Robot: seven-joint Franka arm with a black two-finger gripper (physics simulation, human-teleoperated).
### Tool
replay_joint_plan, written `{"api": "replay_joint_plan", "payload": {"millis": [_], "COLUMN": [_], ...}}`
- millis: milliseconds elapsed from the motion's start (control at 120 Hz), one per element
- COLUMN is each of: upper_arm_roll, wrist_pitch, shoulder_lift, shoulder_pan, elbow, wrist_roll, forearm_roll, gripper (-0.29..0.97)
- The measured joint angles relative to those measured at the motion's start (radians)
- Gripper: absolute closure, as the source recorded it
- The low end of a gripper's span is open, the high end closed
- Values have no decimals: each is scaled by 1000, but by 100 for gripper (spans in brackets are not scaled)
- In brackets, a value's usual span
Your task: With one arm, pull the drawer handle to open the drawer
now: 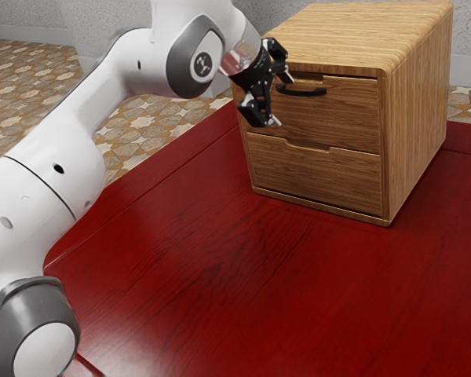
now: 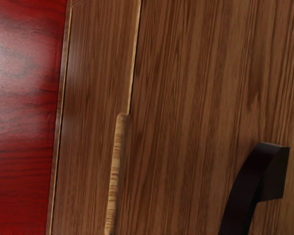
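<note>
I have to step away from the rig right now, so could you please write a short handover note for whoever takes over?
Gripper: fingers open, at the exterior view's left end of the black handle, not closed on it.
Things: the wooden cabinet stands on the red table; the handle is on the top drawer, which looks shut.
Done: the approach to the handle.
Left: close on the handle, then pull the drawer out.
</note>
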Motion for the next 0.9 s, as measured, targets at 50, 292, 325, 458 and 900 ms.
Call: {"api": "replay_joint_plan", "payload": {"millis": [50, 292, 325, 458, 900], "upper_arm_roll": [-1, 2, 4, 8, 9], "wrist_pitch": [4, 13, 14, 15, 17], "shoulder_lift": [0, 8, 8, 0, -12], "shoulder_pan": [0, -8, -10, -14, -13], "elbow": [0, -6, -8, -29, -58], "wrist_roll": [0, -1, -1, -1, -3], "forearm_roll": [0, 0, 1, 2, 3], "gripper": [0, 0, 0, 0, 3]}}
